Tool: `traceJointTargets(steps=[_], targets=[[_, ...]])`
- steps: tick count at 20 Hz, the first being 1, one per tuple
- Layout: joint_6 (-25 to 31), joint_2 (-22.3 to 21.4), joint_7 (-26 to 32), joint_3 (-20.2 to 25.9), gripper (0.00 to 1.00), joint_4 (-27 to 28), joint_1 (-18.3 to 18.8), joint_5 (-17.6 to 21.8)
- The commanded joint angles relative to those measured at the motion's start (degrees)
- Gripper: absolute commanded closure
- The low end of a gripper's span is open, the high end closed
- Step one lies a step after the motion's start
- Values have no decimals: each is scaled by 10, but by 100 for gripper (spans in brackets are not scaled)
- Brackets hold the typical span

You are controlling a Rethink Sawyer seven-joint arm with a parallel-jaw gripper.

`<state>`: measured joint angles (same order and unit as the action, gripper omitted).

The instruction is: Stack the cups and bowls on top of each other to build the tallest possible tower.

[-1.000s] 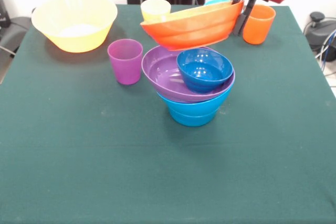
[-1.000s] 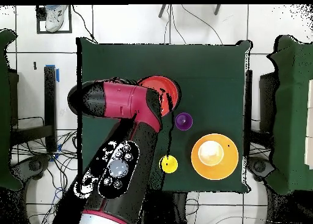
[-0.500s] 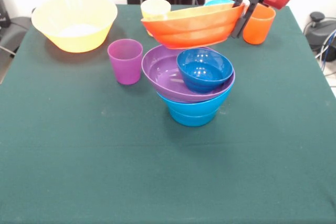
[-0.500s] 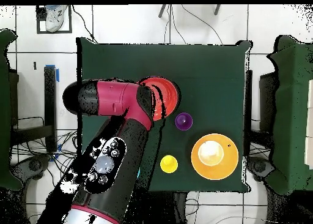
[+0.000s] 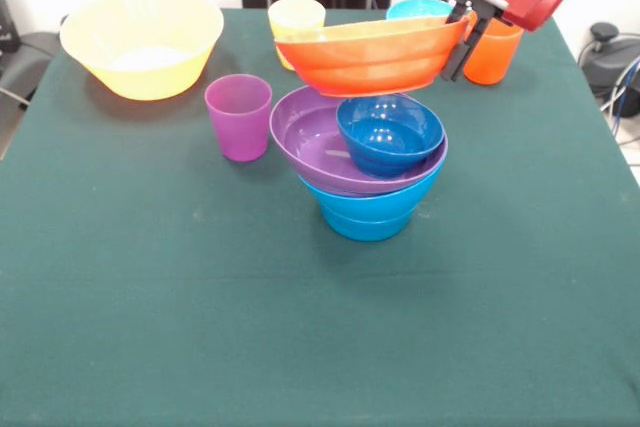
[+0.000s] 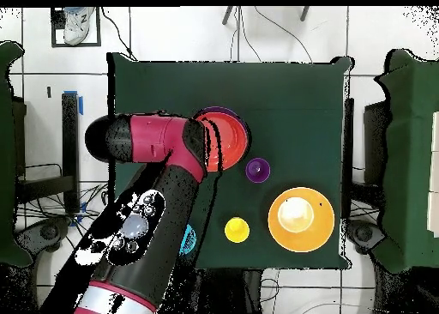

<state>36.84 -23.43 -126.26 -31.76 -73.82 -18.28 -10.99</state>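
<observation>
The gripper (image 5: 462, 29) pinches the orange bowl (image 5: 368, 52) by its rim. Over the last second the bowl has come down slightly over the tower (image 5: 365, 162), and now hovers just above the dark blue bowl (image 5: 389, 133); lowering it looks like the next step. The tower counts three bowls: blue base (image 5: 369, 212), purple bowl (image 5: 315, 142), dark blue (off-centre). Loose are three cups, purple (image 5: 239, 116), yellow (image 5: 296, 19) and orange (image 5: 492, 52), plus a yellow bowl (image 5: 141, 42) and a cyan bowl (image 5: 417, 9).
</observation>
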Motion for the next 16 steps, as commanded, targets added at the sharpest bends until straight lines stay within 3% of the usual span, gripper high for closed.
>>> traceJointTargets(steps=[1,16], targets=[[20,22,-123,29,100,14,-6,-16],[7,34,-129,26,100,19,-5,-13]])
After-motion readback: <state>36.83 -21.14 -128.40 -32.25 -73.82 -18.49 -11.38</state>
